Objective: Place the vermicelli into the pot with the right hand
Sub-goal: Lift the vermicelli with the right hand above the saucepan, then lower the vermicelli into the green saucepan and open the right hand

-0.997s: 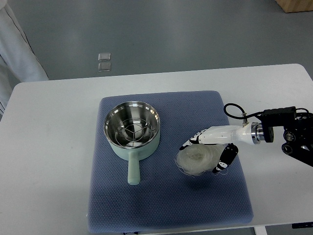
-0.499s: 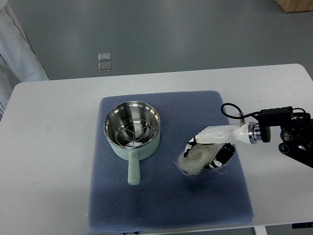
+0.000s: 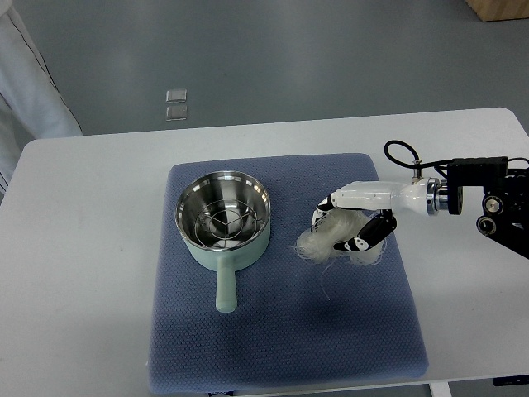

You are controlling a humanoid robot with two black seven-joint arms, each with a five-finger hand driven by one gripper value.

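Observation:
A mint-green pot (image 3: pixel 223 222) with a steel inside and a wire rack stands on the blue mat (image 3: pixel 281 331), handle toward the near edge. My right hand (image 3: pixel 343 227) comes in from the right and is shut on a pale white bundle of vermicelli (image 3: pixel 326 238). It holds the bundle a little above the mat, to the right of the pot. Loose strands hang below the hand. The left arm is not in view.
The mat lies on a white table (image 3: pixel 83 248). A white cloth (image 3: pixel 29 83) shows at the far left edge. A small clear object (image 3: pixel 176 105) lies on the grey floor beyond the table.
My right hand closed on the vermicelli and lifted it off the mat, moving slightly up and away from the near edge.

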